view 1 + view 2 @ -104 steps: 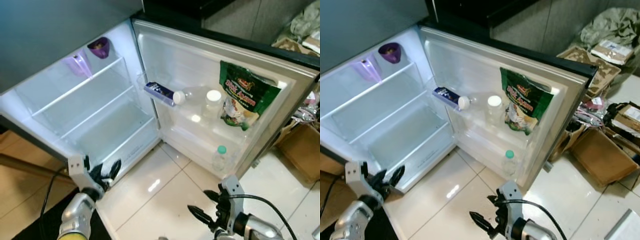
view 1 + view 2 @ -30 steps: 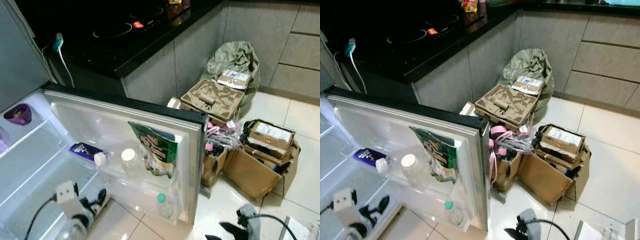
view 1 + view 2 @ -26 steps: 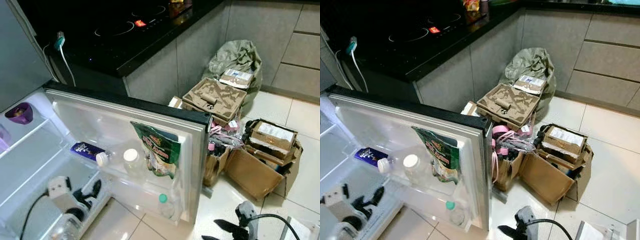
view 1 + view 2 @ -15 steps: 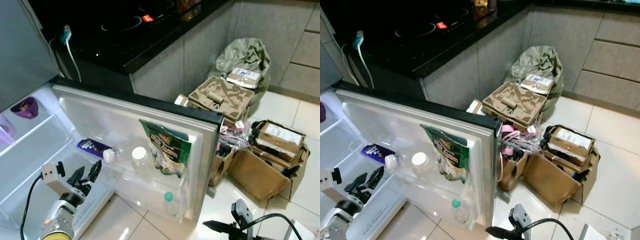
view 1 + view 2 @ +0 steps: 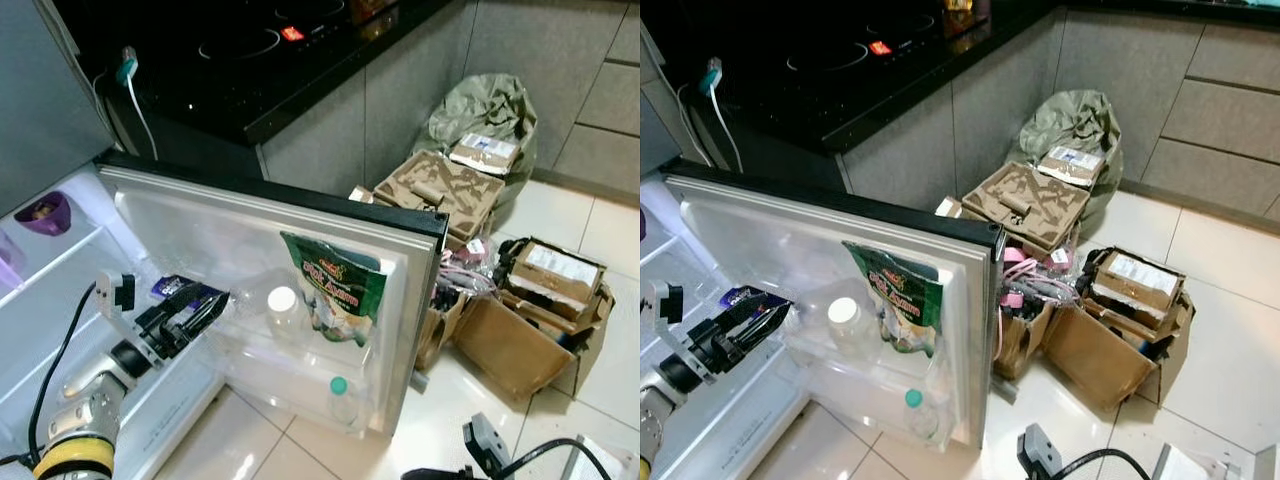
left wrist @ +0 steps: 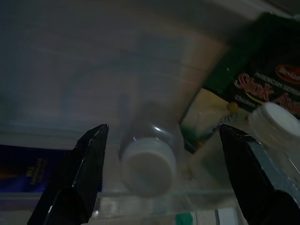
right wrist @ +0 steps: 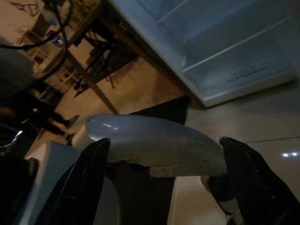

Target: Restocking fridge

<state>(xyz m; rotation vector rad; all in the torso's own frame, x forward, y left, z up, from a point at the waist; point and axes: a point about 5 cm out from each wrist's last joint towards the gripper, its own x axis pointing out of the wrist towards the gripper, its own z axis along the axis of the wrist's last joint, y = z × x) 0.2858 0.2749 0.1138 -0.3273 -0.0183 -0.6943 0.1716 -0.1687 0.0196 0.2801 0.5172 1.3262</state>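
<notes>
Bottle (image 6: 147,161) with the white cap is lying on its side in the door shelf (image 5: 300,365), right beside the blue carton; your left gripper (image 5: 205,305) is spread wide and lined up on the cap end; ease in slow and keep off the blue carton (image 5: 178,290); wrist view's murky, so contact's hard to call; right gripper (image 7: 164,140) hangs low with its fingers apart.

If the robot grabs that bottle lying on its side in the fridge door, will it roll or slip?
Probably. The bottle is round, clear plastic lying sideways, so it may roll along the door shelf. It looks empty, likely light. The left gripper is open, near its cap.
</notes>
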